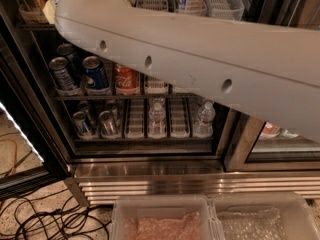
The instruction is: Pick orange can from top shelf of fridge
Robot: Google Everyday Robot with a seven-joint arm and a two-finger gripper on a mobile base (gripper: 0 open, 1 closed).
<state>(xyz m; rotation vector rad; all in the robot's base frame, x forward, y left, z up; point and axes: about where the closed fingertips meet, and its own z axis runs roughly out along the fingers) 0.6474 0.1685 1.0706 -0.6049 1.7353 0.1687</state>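
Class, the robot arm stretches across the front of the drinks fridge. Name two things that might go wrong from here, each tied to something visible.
1. The arm hides most of the upper fridge, and the gripper is out of view, apparently beyond the top edge, so a grasp up there may go unchecked.
2. Loose cables lie on the floor by the fridge; the robot might snag them when it drives.
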